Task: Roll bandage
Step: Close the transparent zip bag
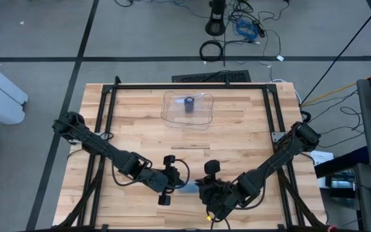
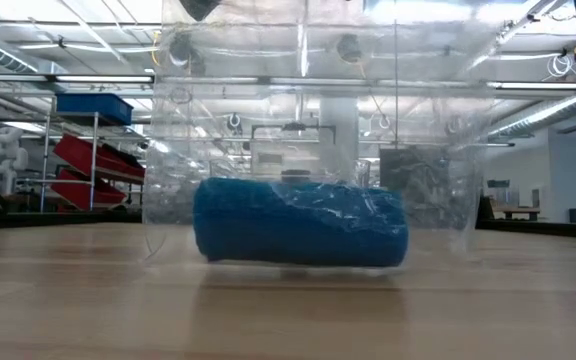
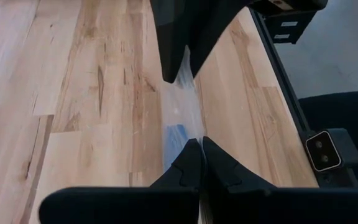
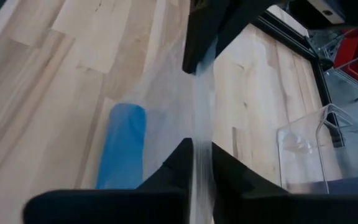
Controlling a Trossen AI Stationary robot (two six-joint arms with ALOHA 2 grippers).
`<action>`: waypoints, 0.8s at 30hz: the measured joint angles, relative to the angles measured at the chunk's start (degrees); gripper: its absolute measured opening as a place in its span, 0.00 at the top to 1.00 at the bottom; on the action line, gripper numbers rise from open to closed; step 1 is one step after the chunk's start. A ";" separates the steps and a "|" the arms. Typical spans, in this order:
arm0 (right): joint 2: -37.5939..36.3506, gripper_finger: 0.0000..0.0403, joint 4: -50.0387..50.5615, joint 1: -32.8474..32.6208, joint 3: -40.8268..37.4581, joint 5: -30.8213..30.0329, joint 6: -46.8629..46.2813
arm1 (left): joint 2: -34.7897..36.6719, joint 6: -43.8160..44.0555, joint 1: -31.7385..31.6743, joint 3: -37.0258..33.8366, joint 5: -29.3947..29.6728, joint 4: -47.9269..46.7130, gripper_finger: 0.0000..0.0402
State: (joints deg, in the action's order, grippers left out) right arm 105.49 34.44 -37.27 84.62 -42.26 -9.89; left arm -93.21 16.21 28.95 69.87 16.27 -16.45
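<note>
both grippers meet at the near edge of the table (image 1: 237, 129), each pinching an edge of a clear plastic wrapper (image 3: 182, 109) with a blue bandage (image 4: 122, 146) inside. the left gripper (image 3: 201, 163) is closed on one edge, the right gripper (image 4: 202, 163) closed on the other. this looks like the unpacking step; next, probably, pulling apart to tear the wrapper open. the table is pale wooden planks. at its far middle stands a clear plastic tub (image 1: 189, 108) holding a dark blue roll (image 2: 298, 222). beyond are shelves, ceiling lights and cables on the floor.
</note>
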 joint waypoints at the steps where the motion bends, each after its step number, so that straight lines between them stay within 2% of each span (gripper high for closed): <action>1: 0.00 0.95 0.00 0.13 0.00 0.00 0.20 | 0.00 0.01 0.00 0.00 -0.02 0.00 1.00; 4: 0.00 0.99 0.02 0.15 0.00 0.00 0.35 | 0.00 0.02 0.00 0.00 -0.02 -0.02 1.00; 9: 0.00 1.00 0.02 0.13 0.00 -0.02 -0.60 | 0.00 0.02 0.00 0.02 -0.05 -0.02 1.00; 13: 0.00 1.00 0.03 0.13 0.00 -2.62 -3.54 | 0.00 0.04 0.00 0.09 -1.05 0.05 1.00; 17: 0.00 1.00 0.01 0.17 0.00 -1.74 -4.69 | 0.02 0.03 0.00 0.09 -1.20 0.00 1.00; 21: 0.00 0.97 -0.33 0.73 0.00 2.32 -4.39 | 0.02 0.02 0.00 0.09 -1.41 -0.15 1.00; 24: 0.00 0.90 -0.42 1.42 0.00 3.62 -4.24 | 0.02 0.02 0.00 0.09 -1.42 -0.13 1.00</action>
State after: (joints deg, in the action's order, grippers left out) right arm 105.49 34.02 -35.85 84.62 -38.64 -14.13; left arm -93.19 16.23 28.95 69.95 14.85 -16.58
